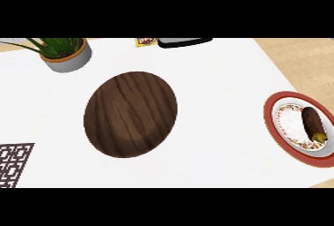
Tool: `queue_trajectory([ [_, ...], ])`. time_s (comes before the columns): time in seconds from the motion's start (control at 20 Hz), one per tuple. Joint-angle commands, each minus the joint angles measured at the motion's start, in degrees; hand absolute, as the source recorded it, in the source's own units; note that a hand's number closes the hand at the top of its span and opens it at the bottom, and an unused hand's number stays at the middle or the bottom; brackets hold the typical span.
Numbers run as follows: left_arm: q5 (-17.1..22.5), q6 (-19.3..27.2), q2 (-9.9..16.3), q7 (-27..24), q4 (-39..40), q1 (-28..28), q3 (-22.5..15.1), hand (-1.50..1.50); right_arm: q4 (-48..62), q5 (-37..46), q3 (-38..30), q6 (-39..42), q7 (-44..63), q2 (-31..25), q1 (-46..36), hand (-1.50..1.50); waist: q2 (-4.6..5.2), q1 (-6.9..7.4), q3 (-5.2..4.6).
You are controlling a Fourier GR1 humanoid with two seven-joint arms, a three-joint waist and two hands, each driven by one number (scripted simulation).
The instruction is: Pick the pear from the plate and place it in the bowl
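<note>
Dark, elongated pear [313,123] on plate [269,115]

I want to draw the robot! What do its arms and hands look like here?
Neither arm nor hand shows in this head view, so their look can't be told from it. You see the wooden bowl, the red-rimmed plate with a dark brown fruit on it, and a potted plant.

Nothing of my own body inside the head view, no colour, shape or marking of mine to tell from here
</note>
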Motion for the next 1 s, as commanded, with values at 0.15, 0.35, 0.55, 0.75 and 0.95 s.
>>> queue_trajectory([
  [0.15, -0.01, -0.68, -0.26, -0.02, -0.82, 0.85, -0.67, 0.00, -13.55, -1.90, -0.60, -4.52, 3.16, 3.19, -3.36, 1.50, -0.44, 1.64, -0.01],
  [0.35, 0.31, -1.46, -0.17, 0.06, -0.84, 0.60, -1.06, 0.00, -21.66, -3.78, 0.99, -4.79, 6.07, 8.67, -6.19, 1.50, -0.30, 3.03, 0.20],
  [0.55, 0.51, -1.75, -0.07, 0.19, -1.85, -0.04, -1.39, 0.00, -29.52, -3.51, 3.64, -4.48, 12.06, 12.43, -8.60, 1.50, -0.10, 4.60, 0.30],
  [0.75, 0.83, -2.26, -0.69, 0.16, -1.99, -0.53, -2.18, 0.00, -36.56, -2.29, 7.29, -3.52, 20.84, 17.07, -11.64, 1.50, 0.48, 6.12, 0.29],
  [0.95, 0.57, -2.73, -1.10, 0.24, -2.00, -0.74, -3.26, 0.00, -43.44, 1.40, 11.97, -1.76, 32.28, 20.97, -14.21, 1.50, 1.36, 7.51, 0.45],
])
